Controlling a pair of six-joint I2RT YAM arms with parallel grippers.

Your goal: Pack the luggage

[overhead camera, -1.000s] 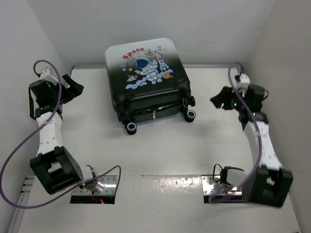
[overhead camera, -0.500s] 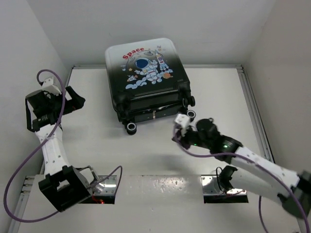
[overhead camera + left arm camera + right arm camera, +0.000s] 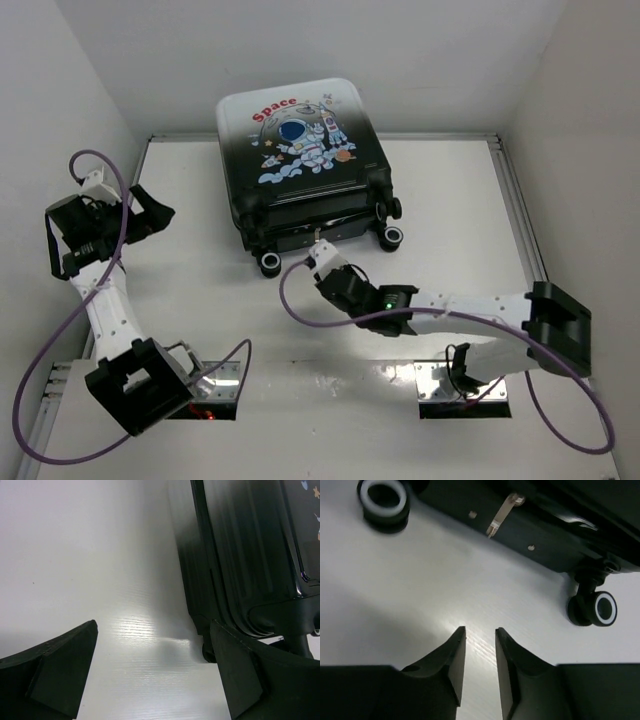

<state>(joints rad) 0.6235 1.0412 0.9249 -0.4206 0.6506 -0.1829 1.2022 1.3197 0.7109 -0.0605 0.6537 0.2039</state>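
Two tools: we see left tool [image 3: 152, 630] spread wide, empty; right tool [image 3: 480, 630] barely parted, empty.
Luggage [image 3: 300, 165]: print-up, at far bench [image 3: 450, 200] edge.
Left wrist alone: luggage's ribbed side.
Room: open bench flanks luggage.

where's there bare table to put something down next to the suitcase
Widest bare patch: the white tabletop right of the white-to-black astronaut-print hard-shell suitcase, out to the right wall. A narrower strip lies between the suitcase's left side and the open left hand. Crowded: just in front of its wheels, where the right hand and purple cable sit.
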